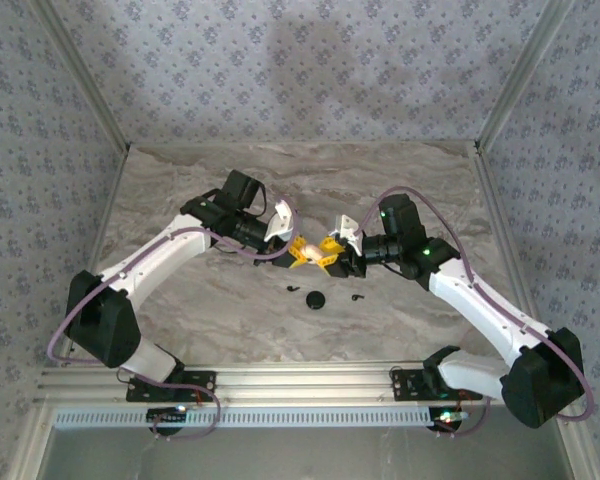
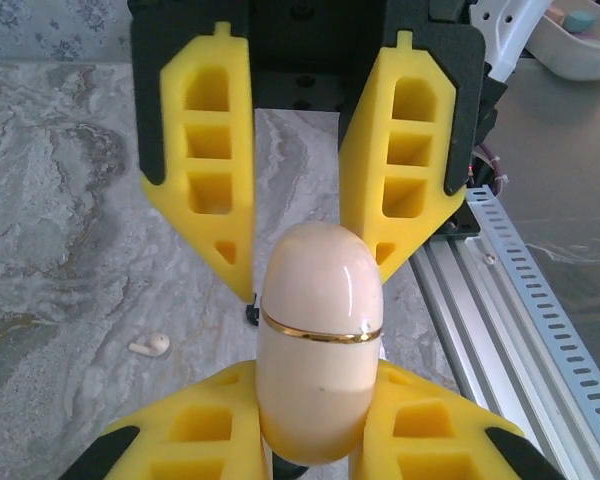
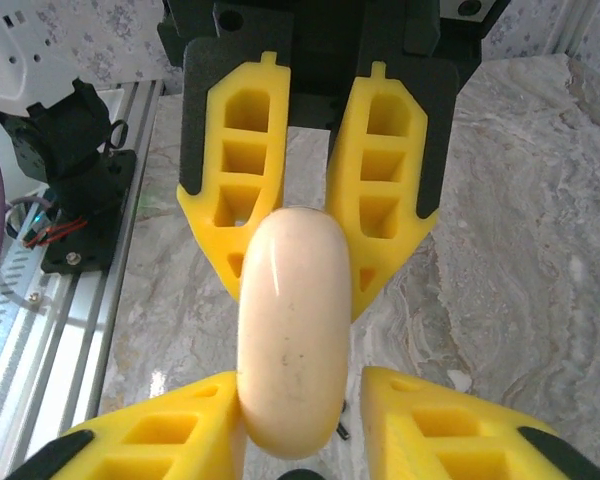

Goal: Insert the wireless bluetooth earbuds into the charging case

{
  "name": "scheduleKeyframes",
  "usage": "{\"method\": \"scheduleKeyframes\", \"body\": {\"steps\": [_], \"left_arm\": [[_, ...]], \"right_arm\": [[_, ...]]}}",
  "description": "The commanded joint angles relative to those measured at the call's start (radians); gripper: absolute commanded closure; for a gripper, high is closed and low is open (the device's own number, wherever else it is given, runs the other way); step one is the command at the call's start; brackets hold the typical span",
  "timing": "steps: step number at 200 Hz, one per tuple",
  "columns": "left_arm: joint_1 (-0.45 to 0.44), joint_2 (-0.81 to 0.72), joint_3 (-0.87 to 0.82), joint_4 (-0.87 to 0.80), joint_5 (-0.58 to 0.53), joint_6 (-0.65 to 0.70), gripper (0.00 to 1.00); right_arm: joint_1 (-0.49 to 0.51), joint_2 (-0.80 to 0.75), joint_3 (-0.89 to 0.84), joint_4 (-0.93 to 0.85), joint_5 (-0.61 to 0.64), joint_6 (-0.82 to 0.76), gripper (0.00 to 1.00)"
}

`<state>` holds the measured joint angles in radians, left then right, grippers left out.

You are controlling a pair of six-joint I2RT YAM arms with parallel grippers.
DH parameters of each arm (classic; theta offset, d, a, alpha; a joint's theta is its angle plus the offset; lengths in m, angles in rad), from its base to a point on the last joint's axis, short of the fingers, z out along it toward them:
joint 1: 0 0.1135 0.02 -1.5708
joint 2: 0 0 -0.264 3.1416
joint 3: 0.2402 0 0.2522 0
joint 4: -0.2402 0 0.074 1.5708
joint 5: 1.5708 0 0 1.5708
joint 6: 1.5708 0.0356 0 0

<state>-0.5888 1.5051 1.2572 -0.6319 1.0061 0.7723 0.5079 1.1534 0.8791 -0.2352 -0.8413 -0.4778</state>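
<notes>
The charging case (image 2: pixel 320 300) is a cream oval with a gold band, closed, held in the air above the table. My left gripper (image 2: pixel 315 378) is shut on its lower half. My right gripper (image 3: pixel 302 380) stands open around the other end of the case (image 3: pixel 292 330): one finger touches it and a gap shows at the other. In the top view both grippers (image 1: pixel 300 250) (image 1: pixel 330 252) meet tip to tip at the table's middle. On the marble nearer the arm bases, two tiny black earbuds (image 1: pixel 293 290) (image 1: pixel 357 297) lie on either side of a round black puck (image 1: pixel 316 299).
A small cream earbud-shaped piece (image 2: pixel 150 346) lies on the marble beside the case. The aluminium rail (image 2: pixel 510 330) runs along the table's near edge. Patterned walls (image 1: pixel 300 70) enclose the table on three sides.
</notes>
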Motion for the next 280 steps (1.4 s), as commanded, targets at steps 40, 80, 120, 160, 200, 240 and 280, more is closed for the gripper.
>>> {"method": "scheduleKeyframes", "body": {"steps": [40,80,120,160,200,240,280], "left_arm": [[-0.006,-0.041,-0.003,-0.003,0.057,0.000,0.74],[-0.006,-0.043,-0.005,-0.003,0.038,0.001,0.64],[-0.007,-0.049,-0.008,-0.005,0.029,0.005,0.52],[-0.006,-0.052,-0.013,-0.001,0.029,0.009,0.45],[-0.008,-0.046,-0.013,-0.010,0.028,0.022,0.45],[-0.011,-0.036,-0.012,-0.034,0.001,0.040,0.45],[-0.013,-0.027,-0.008,-0.035,-0.004,0.042,0.46]], "right_arm": [[-0.008,-0.011,0.021,-0.068,0.041,-0.050,0.77],[-0.003,0.007,0.049,-0.125,0.075,-0.100,0.78],[0.006,0.022,0.079,-0.180,0.092,-0.140,0.78],[0.017,0.028,0.097,-0.223,0.112,-0.177,0.78],[0.027,0.046,0.115,-0.242,0.115,-0.195,0.78],[0.030,0.048,0.133,-0.232,0.101,-0.202,0.78],[0.030,0.039,0.137,-0.221,0.074,-0.193,0.78]]}}
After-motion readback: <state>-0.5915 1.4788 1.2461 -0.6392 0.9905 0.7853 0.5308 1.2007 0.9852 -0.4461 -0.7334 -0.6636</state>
